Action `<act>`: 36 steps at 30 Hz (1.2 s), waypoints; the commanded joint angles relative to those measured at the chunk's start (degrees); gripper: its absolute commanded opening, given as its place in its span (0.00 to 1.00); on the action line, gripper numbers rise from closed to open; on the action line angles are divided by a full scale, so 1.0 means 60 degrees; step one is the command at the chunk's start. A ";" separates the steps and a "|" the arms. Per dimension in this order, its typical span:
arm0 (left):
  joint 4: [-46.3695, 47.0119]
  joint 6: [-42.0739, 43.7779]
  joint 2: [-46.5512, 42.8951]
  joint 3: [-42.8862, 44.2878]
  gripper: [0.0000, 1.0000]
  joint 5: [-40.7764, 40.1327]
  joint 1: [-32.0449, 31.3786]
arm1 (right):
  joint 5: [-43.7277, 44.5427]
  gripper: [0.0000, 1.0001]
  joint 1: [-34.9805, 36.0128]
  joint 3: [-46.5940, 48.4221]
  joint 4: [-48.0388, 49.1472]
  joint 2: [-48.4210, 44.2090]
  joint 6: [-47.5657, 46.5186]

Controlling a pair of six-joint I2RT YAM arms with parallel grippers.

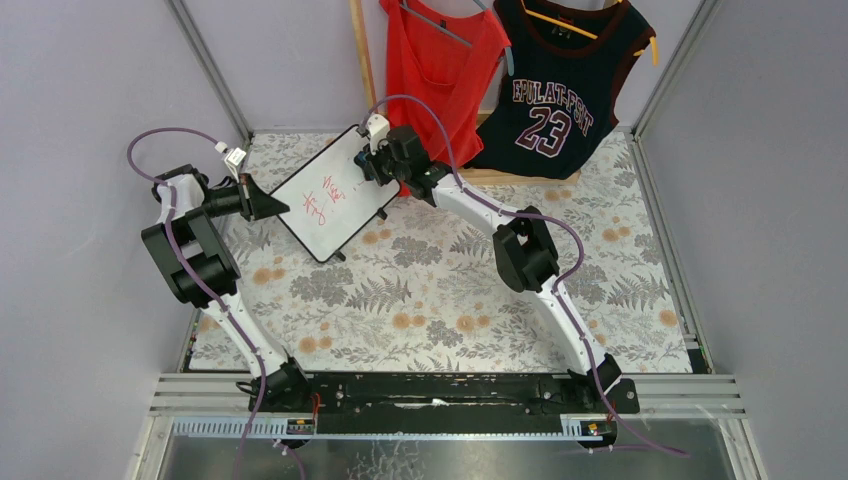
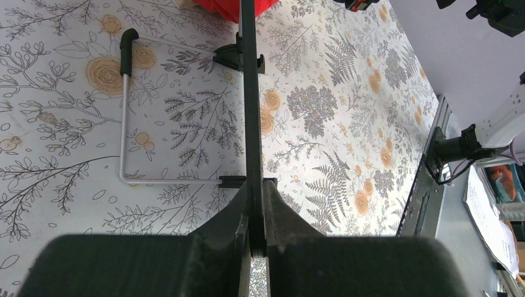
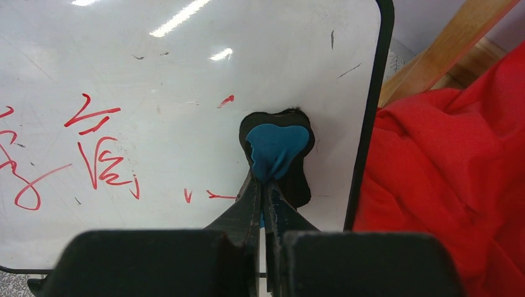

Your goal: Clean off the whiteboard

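Observation:
The whiteboard [image 1: 335, 205] is a small white board with a black frame, tilted at the table's far left, with red characters [image 1: 330, 195] on it. My left gripper [image 1: 272, 207] is shut on its left edge; the left wrist view shows the frame edge-on [image 2: 249, 124] between my fingers, with its wire stand [image 2: 124, 111] behind. My right gripper [image 3: 265, 185] is shut on the blue eraser [image 3: 277, 147], pressed against the board's face [image 3: 186, 80] near its right edge. Red strokes [image 3: 99, 154] lie left of the eraser.
A red top [image 1: 440, 60] and a dark number 23 jersey [image 1: 560, 90] hang at the back by a wooden frame [image 1: 362, 60]. The floral tablecloth [image 1: 450, 300] covers the table. Metal rails [image 1: 450, 395] run along the near edge.

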 commanded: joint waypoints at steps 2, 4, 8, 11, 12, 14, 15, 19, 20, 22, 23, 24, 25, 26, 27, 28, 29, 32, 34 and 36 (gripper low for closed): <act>-0.0607 0.1048 0.0258 0.0186 0.00 -0.0899 -0.0070 | 0.0657 0.00 -0.0248 -0.0495 -0.0027 -0.0279 -0.0338; -0.0608 0.1054 0.0236 0.0181 0.00 -0.0909 -0.0072 | 0.0422 0.00 -0.0248 -0.0844 0.0165 -0.0499 -0.0221; -0.0620 0.1034 0.0195 0.0167 0.00 -0.0886 -0.0068 | 0.0121 0.00 -0.0029 -0.1814 0.0709 -0.1153 0.0003; -0.0621 0.1043 0.0194 0.0138 0.00 -0.0860 -0.0079 | 0.0119 0.00 0.0268 -0.2162 0.0820 -0.1422 -0.0033; -0.0621 0.1040 0.0182 0.0118 0.00 -0.0855 -0.0086 | 0.0094 0.00 0.0396 -0.2223 0.0849 -0.1475 -0.0056; -0.0621 0.1041 0.0167 0.0096 0.00 -0.0855 -0.0093 | 0.0057 0.00 0.0585 -0.2225 0.0852 -0.1469 -0.0062; -0.0621 0.1040 0.0170 0.0083 0.00 -0.0857 -0.0099 | 0.0022 0.00 0.0675 -0.2198 0.0848 -0.1449 -0.0071; -0.0621 0.1043 0.0145 0.0026 0.00 -0.0864 -0.0126 | -0.0161 0.00 0.1038 -0.1985 0.0781 -0.1310 -0.0058; -0.0619 0.1040 0.0139 0.0014 0.00 -0.0863 -0.0123 | -0.0207 0.00 0.1129 -0.1936 0.0787 -0.1289 -0.0071; -0.0621 0.1042 0.0133 -0.0001 0.00 -0.0852 -0.0135 | -0.0211 0.00 0.1319 -0.1799 0.0720 -0.1216 -0.0113; -0.0608 0.1037 0.0116 -0.0008 0.00 -0.0851 -0.0132 | -0.0211 0.00 0.1387 -0.1731 0.0710 -0.1198 -0.0112; -0.0611 0.1032 0.0121 -0.0009 0.00 -0.0862 -0.0137 | -0.0224 0.00 0.1447 -0.1660 0.0715 -0.1172 -0.0108; -0.0607 0.1032 0.0107 -0.0009 0.00 -0.0843 -0.0137 | -0.0207 0.00 0.1482 -0.1589 0.0702 -0.1147 -0.0086; -0.0606 0.1034 0.0107 -0.0002 0.00 -0.0850 -0.0141 | -0.0179 0.00 0.1496 -0.1516 0.0675 -0.1113 -0.0092; -0.0606 0.1032 0.0107 -0.0008 0.00 -0.0854 -0.0138 | -0.0141 0.00 0.1508 -0.1447 0.0635 -0.1079 -0.0100; -0.0606 0.1032 0.0100 -0.0020 0.00 -0.0849 -0.0141 | -0.0063 0.00 0.1506 -0.1405 0.0582 -0.1053 -0.0129; -0.0606 0.1034 0.0097 -0.0016 0.00 -0.0852 -0.0145 | 0.0062 0.00 0.1502 -0.1340 0.0510 -0.1007 -0.0202; -0.0606 0.1062 0.0082 -0.0074 0.00 -0.0883 -0.0129 | 0.0415 0.00 0.1364 -0.1219 0.0334 -0.0878 -0.0404; -0.0606 0.1079 0.0089 -0.0078 0.00 -0.0903 -0.0149 | 0.0460 0.00 0.1155 -0.1232 0.0296 -0.0828 -0.0339; -0.0607 0.1098 0.0085 -0.0104 0.00 -0.0897 -0.0138 | 0.0527 0.00 0.0906 -0.1253 0.0285 -0.0795 -0.0294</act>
